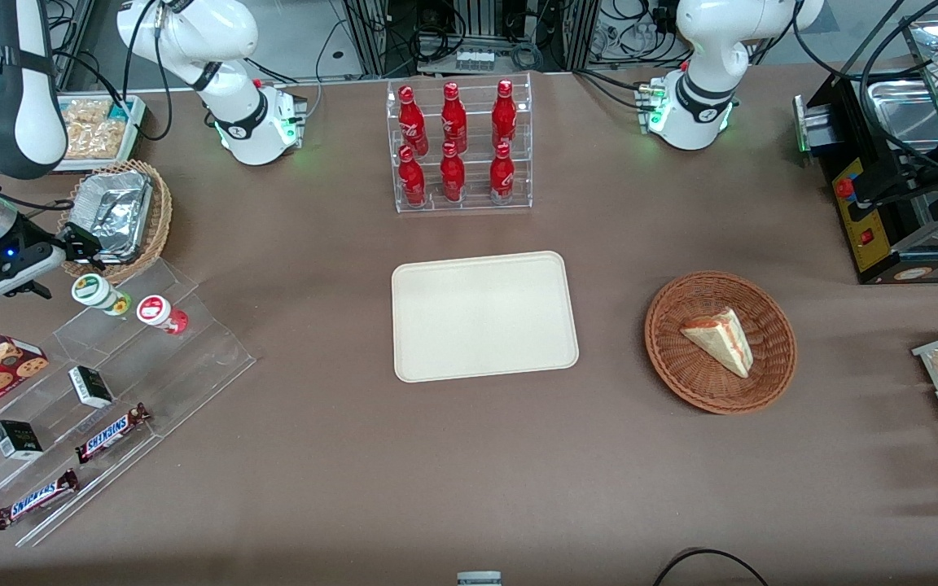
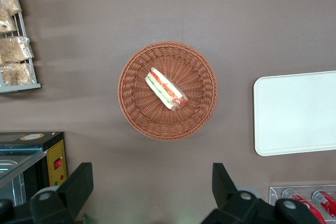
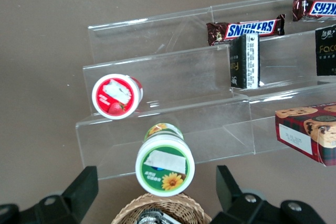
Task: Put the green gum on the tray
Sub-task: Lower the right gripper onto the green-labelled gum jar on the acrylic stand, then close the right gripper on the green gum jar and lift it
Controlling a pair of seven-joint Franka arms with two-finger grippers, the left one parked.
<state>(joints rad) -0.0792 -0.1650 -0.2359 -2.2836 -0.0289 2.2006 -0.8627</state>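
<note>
On the brown worktop (image 1: 469, 456), my hand (image 3: 157, 192) hovers apart above the green gum (image 3: 165, 164) (red twin beside it); I'd descend squarely, 2 fingers straddling.

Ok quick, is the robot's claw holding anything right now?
Right gripper: open, holding nothing. Its jaws stand wide apart just above the green gum, which sits on the clear stepped shelf beside the red-lidded canister.

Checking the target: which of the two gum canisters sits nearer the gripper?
The green gum, green-rimmed; it lies below the open gripper fingers, while the red-lidded canister sits a step away.
</note>
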